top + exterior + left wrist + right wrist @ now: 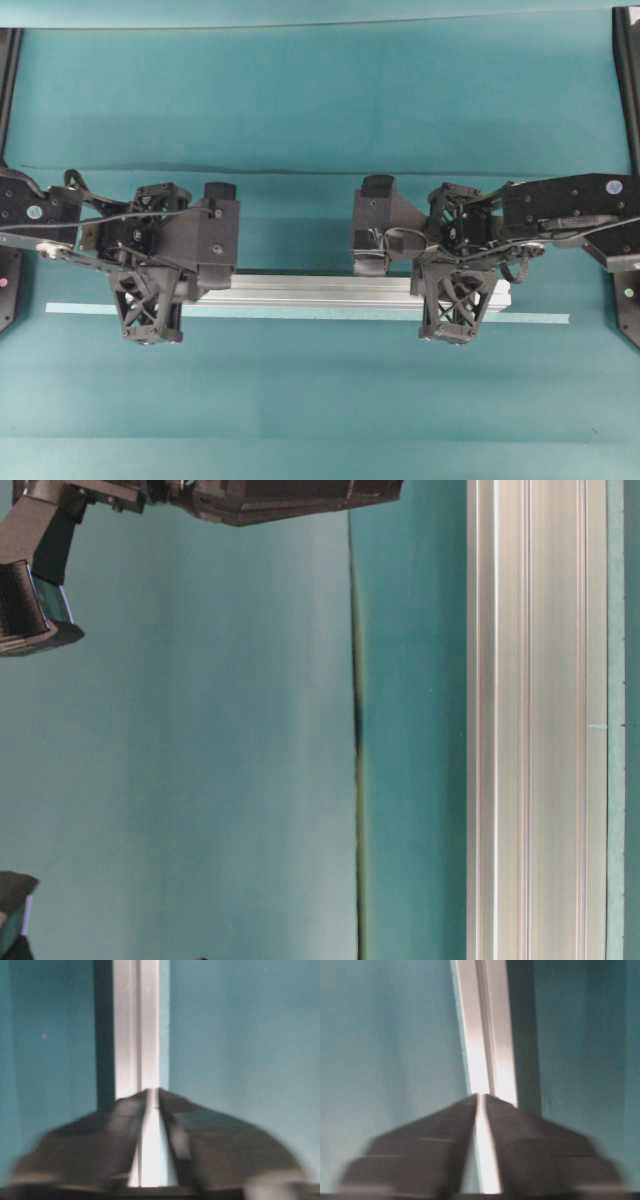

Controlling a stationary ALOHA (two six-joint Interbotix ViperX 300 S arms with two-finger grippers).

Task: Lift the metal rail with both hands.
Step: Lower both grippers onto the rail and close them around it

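The rail (pixel 300 291) lies across the table's (pixel 320 90) middle, along a tape strip (pixel 540 318). It looks stiff, smooth and slippery, best gripped near both ends. The left gripper (pixel 150 322) and right gripper (pixel 455 322) sit over it, fingertips nearly together; neither pinches it.

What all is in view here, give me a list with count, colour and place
metal rail: one, silver, lying lengthwise across the table's middle.
tape strip: one, pale, flat on the cloth along the rail's near side, sticking out past both rail ends.
table cloth: one, teal, covering the whole surface, with a crease behind the rail.
left tool: one, black, over the rail's left end, fingers nearly together above it.
right tool: one, black, over the rail's right end, likewise.
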